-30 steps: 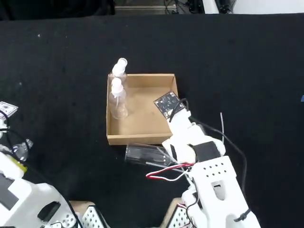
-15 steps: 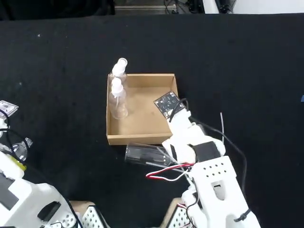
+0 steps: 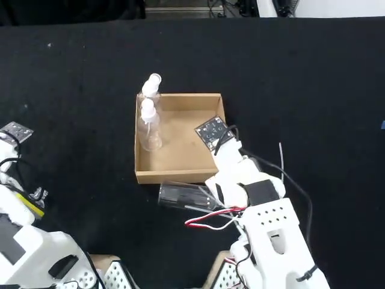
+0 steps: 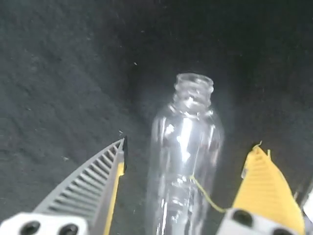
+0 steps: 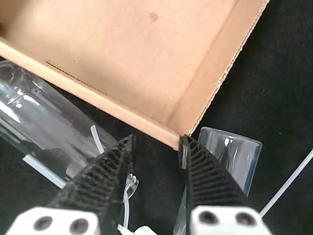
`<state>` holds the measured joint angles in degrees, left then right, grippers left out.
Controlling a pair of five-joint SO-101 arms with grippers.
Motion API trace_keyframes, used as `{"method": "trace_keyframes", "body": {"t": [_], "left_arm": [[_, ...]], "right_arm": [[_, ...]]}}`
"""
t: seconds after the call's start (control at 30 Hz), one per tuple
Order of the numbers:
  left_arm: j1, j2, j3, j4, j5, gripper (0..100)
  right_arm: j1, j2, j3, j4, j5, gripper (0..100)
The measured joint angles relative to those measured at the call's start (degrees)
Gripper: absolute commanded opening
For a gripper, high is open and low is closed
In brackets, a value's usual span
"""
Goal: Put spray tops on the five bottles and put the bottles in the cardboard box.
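Bottle (image 4: 188, 107), clear, no spray top: set between the fingers of the left gripper (image 4: 190, 146), long axis in line with the gripper's reach, open neck pointing away. Left gripper: spread wide, a gap either side, gripping nothing. Right gripper (image 5: 154, 142): slightly parted, empty, over a corner of the cardboard box (image 5: 215, 73); the farther arm.

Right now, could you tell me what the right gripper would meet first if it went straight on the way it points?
Most likely the near corner of the cardboard box, framed by the fingertips of the slightly parted right gripper. Depth is unclear, so it might pass just outside the wall onto the table.
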<state>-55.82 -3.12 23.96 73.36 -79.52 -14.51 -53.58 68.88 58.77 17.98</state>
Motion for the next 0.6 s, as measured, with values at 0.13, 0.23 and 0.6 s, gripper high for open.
{"method": "trace_keyframes", "body": {"t": [0.13,0.23,0.6], "left_arm": [[0.18,0.00,5.45,-7.74,-0.09,35],[0.18,0.00,9.76,-12.13,-0.26,35],[-1.05,0.00,13.01,-14.68,-3.43,25]], "right_arm": [[0.00,-0.09,0.00,0.00,0.00,12.0],[0.00,-0.09,0.00,0.00,0.00,12.0],[0.00,-0.09,0.00,0.00,0.00,12.0]]}}
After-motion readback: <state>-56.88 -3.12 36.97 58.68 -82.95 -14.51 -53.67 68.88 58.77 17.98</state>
